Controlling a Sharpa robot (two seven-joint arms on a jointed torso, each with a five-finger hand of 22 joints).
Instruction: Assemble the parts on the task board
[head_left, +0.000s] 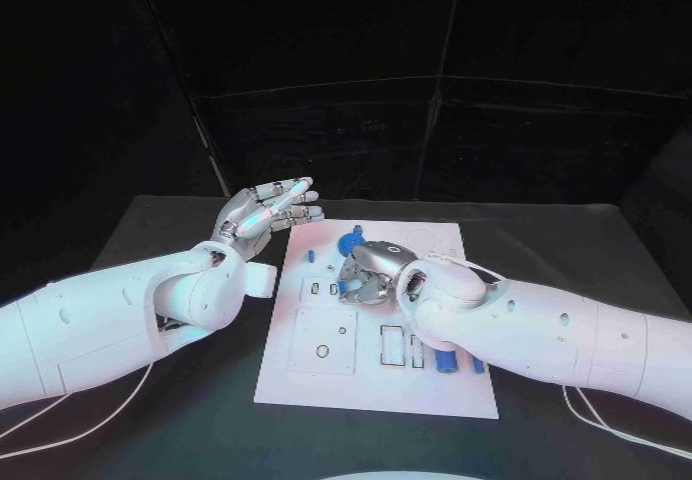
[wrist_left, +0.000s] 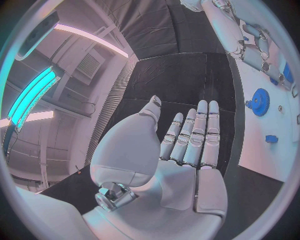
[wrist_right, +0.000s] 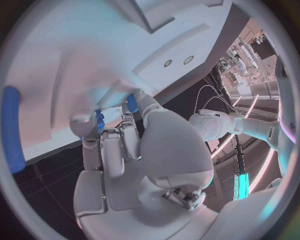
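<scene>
The right hand (head_left: 368, 275) is bent down over the middle of the white task board (head_left: 325, 385), fingers curled toward its surface. The right wrist view shows what the head view hides: the fingertips (wrist_right: 99, 119) press together round a small blue part (wrist_right: 132, 104) right against the board (whether the part is gripped or only touched, I cannot tell). The left hand (head_left: 264, 215) hangs above the black table (head_left: 173, 225) just off the board's far left corner, palm sideways, fingers straight and apart, holding nothing; the left wrist view confirms the bare palm. A blue gear (head_left: 351, 241) stands on the board near its far edge, and a blue bar (head_left: 447, 360) lies by the right forearm.
</scene>
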